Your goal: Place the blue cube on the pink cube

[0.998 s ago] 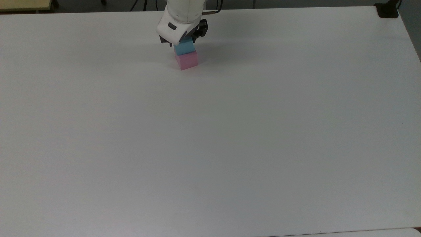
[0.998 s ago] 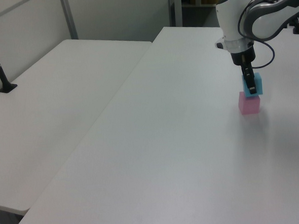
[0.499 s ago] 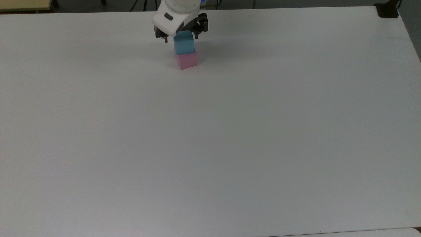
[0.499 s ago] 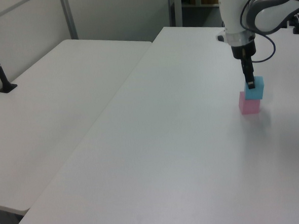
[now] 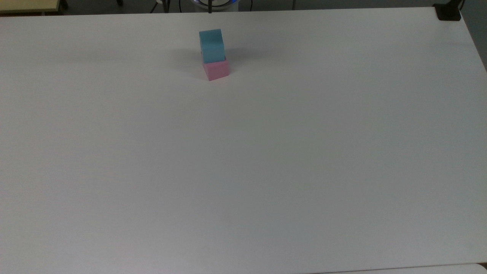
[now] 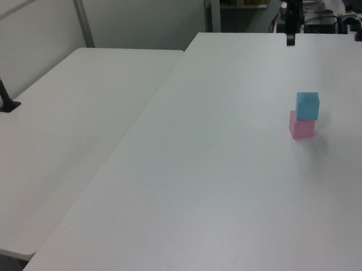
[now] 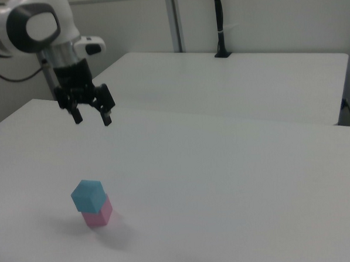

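White table (image 5: 266,160): your blue cube (image 5: 211,45) sits on the pink cube (image 5: 217,70), gripper (image 7: 92,115) spread empty above

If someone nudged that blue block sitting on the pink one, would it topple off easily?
Probably yes. The blue cube sits twisted and offset on the pink cube, overhanging one edge, so a light push may slide it off. Its flat faces mean it should slide or tumble, not roll. The end effector hangs open well above it, so nothing steadies it.
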Robot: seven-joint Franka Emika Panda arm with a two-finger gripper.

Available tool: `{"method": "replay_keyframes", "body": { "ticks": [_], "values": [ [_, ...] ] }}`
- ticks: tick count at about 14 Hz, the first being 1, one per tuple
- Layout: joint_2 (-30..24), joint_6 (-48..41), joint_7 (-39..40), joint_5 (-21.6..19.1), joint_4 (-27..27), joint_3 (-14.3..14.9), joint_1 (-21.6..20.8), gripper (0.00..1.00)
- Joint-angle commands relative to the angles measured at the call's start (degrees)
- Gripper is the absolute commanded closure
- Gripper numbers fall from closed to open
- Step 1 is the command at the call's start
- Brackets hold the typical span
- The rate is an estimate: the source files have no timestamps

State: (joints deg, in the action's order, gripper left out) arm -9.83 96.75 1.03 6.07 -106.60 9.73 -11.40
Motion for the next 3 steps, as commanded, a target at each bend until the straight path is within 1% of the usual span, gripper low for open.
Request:
{"method": "replay_keyframes", "body": {
  "ticks": [1,3],
  "values": [
    [1.1,-4.4,-3.4,-3.0,5.2,-2.2,3.8,0.0],
    [1.1,-6.2,-3.1,-3.2,5.3,-2.2,4.5,0.0]
  ]
}}
